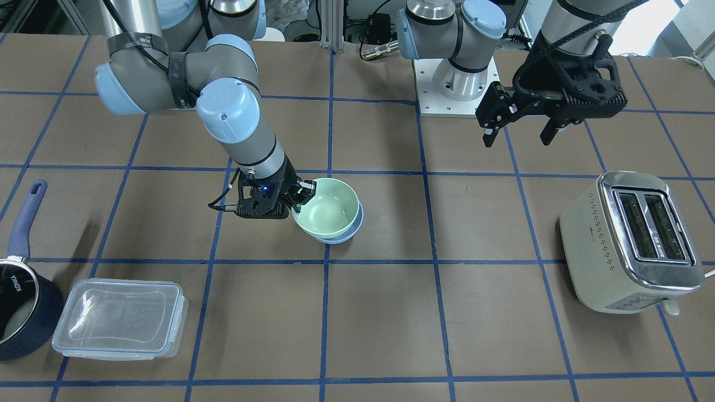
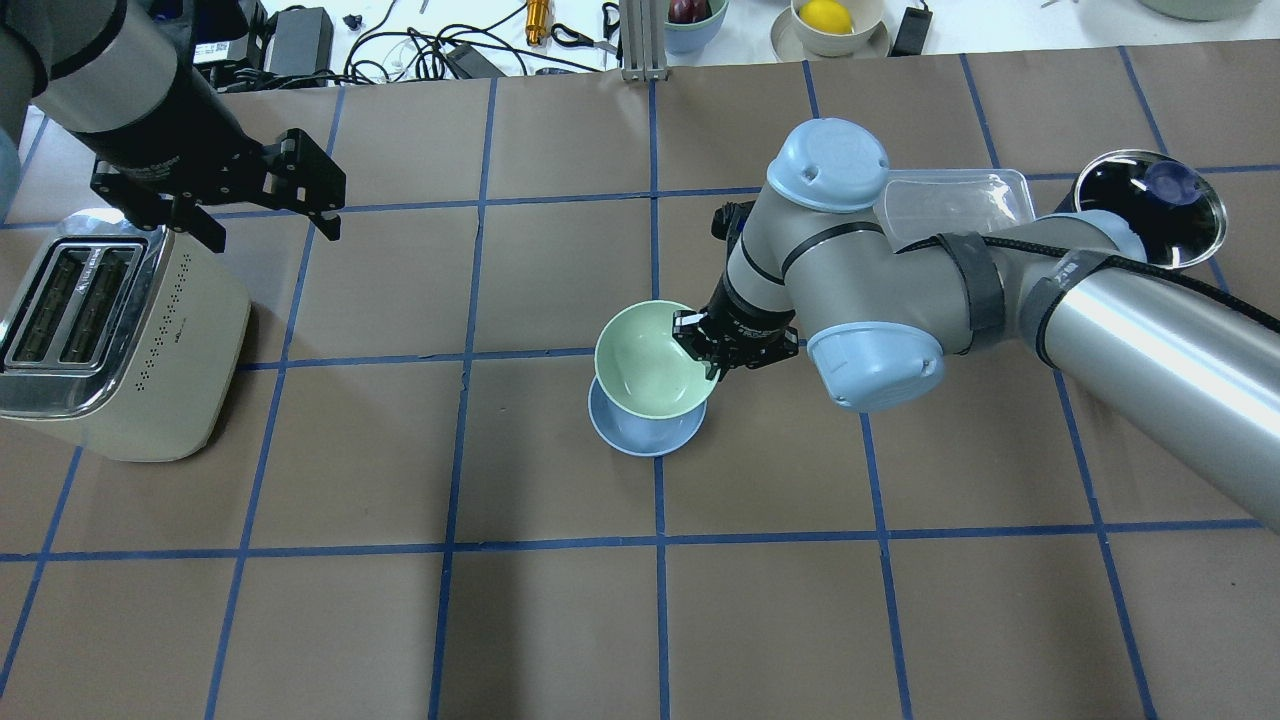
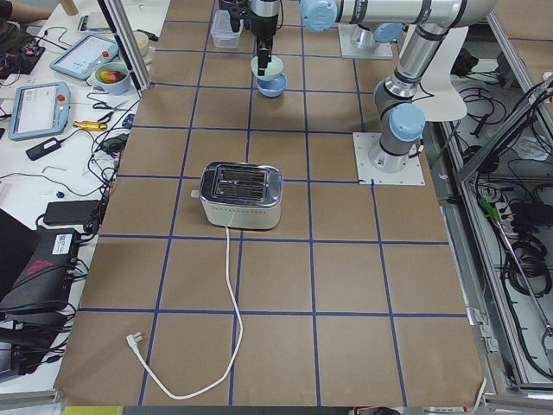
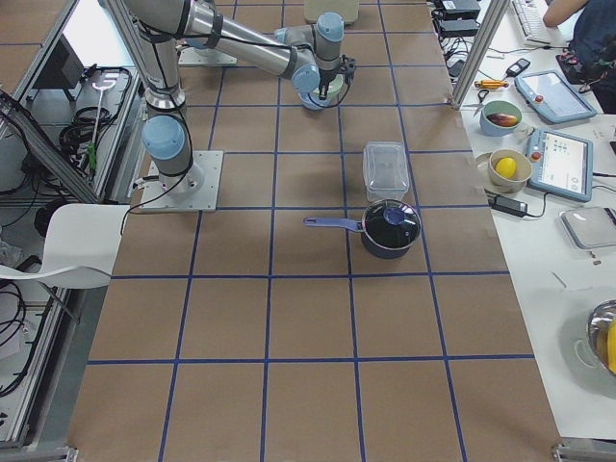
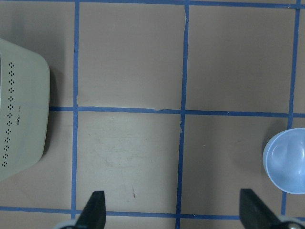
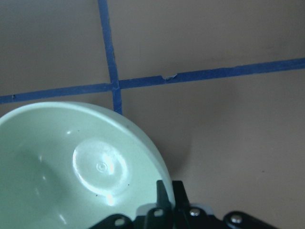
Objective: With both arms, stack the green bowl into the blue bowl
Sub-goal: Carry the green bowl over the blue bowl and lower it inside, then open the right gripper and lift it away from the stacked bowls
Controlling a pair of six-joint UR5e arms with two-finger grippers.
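Note:
My right gripper [image 1: 299, 195] is shut on the near rim of the green bowl [image 1: 327, 209], one finger inside and one outside. It holds the bowl right over the blue bowl [image 1: 342, 238], which shows only as a crescent beneath it; I cannot tell whether they touch. In the overhead view the green bowl [image 2: 650, 360] covers most of the blue bowl [image 2: 640, 437], with the right gripper [image 2: 702, 352] at its right side. The right wrist view shows the green bowl's inside [image 6: 71, 162]. My left gripper [image 1: 516, 134] is open and empty, raised near the toaster, also seen overhead [image 2: 270, 235].
A cream toaster [image 1: 631, 240] stands on the robot's left side. A clear lidded container [image 1: 120, 318] and a dark navy saucepan [image 1: 22, 301] sit on the robot's right side. The table is brown paper with a blue tape grid.

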